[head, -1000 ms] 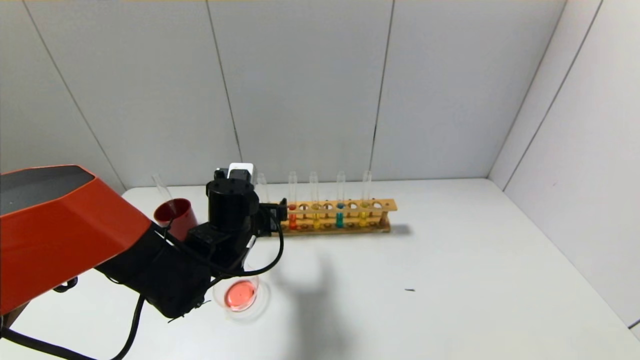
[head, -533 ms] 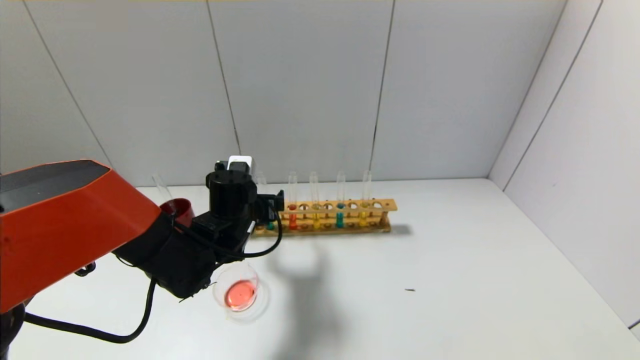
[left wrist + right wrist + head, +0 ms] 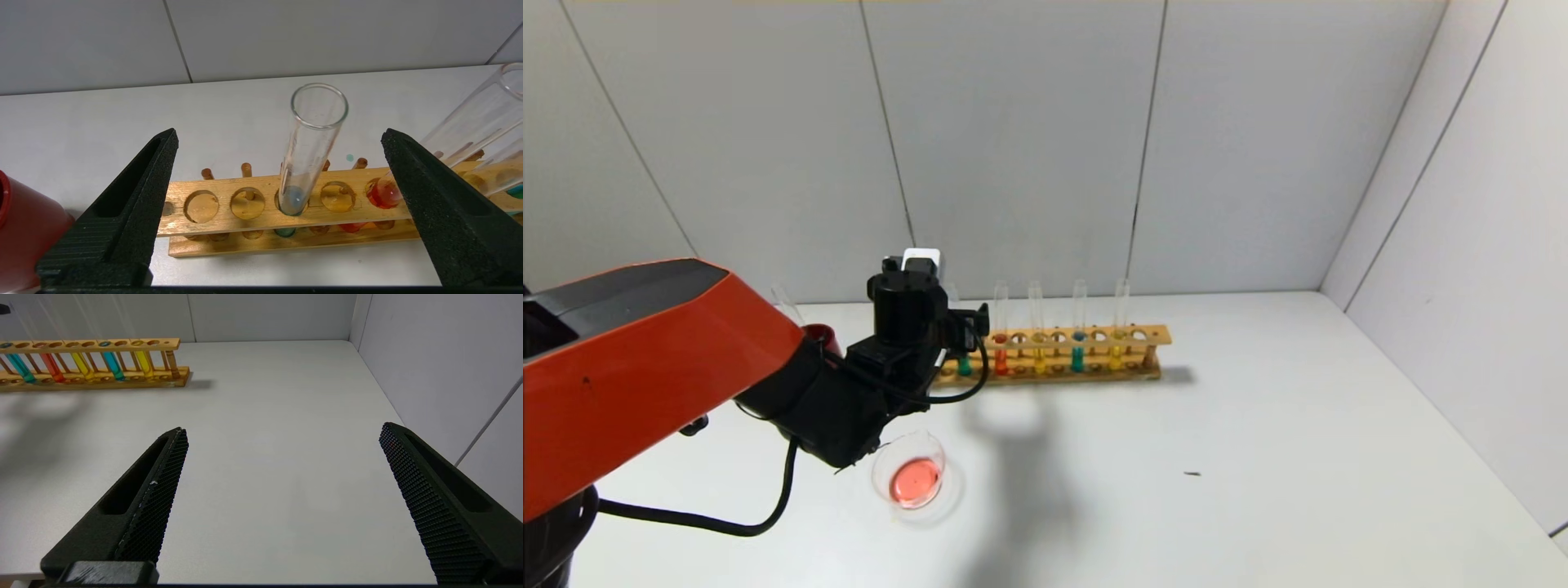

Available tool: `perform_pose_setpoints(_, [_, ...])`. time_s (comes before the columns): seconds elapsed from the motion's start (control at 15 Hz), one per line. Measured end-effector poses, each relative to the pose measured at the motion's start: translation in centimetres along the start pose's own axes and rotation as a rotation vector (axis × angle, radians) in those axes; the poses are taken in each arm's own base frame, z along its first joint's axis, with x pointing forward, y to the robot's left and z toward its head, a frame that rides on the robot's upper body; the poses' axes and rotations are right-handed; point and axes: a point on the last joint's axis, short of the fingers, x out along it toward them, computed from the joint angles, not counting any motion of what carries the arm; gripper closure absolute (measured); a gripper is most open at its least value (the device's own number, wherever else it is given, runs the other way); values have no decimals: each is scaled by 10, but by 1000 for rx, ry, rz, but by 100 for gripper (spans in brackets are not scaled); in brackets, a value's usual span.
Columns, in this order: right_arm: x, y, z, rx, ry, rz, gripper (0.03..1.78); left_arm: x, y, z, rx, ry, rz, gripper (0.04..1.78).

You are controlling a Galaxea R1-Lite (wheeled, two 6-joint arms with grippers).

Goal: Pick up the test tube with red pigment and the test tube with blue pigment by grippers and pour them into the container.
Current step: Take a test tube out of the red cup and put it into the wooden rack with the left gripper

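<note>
My left gripper jaws wide, straddling upright test tube with blue pigment in wooden rack; right gripper wide, far.

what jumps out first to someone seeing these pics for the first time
The big orange-shelled left arm fills the near left of the head view, its open tool straddling an upright glass tube with blue-green liquid in the wooden rack near the back wall. On the white table in front sits a clear glass dish with a pool of red liquid. The right tool is open over bare table.
</note>
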Motion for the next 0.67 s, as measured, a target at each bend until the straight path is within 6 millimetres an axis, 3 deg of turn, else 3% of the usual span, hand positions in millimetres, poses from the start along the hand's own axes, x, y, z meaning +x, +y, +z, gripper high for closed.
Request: perform_pose_setpoints(0.67, [0, 0, 0, 0, 0, 0, 10, 3, -2, -1, -3, -2, 0, 7])
